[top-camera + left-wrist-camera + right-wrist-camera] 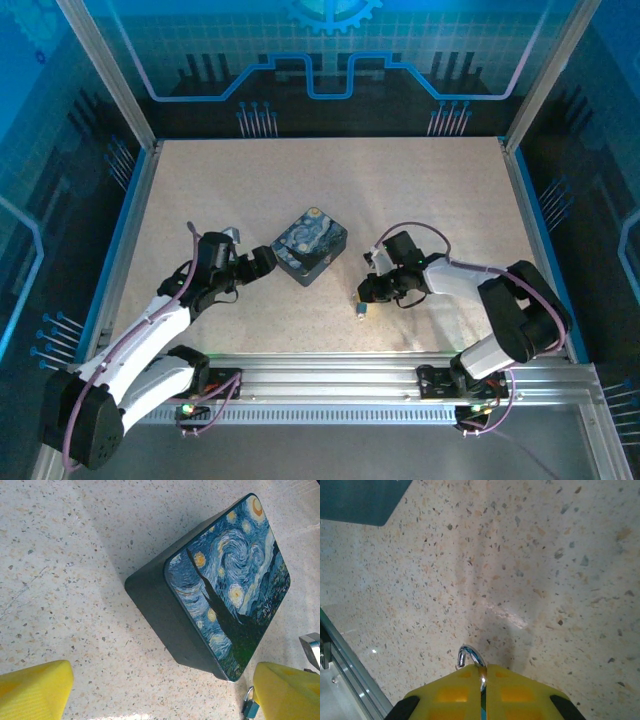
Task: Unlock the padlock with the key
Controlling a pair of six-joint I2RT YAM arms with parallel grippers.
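The small blue metal padlock (249, 706) lies off the near right corner of the night-sky painted rectangular tin (225, 580). The right gripper (484, 672) has its yellow jaws closed on it, and the chrome shackle pokes out. It is probably light, rigid and slick, so the flat body is the best place to hold it. The left gripper (162, 692) gapes wide beside the tin.

Looking steeply down from high above and behind the arm bases (85, 410), taking in the whole table (200, 200). Hovering close at the left wrist, facing down past the wide-spread left gripper (160, 685) onto the painted tin (230, 580), sharing that tin with the overhead view. Skimming the table at the right wrist, nearest, peering over the right gripper (484, 672) pinching the padlock (469, 655).
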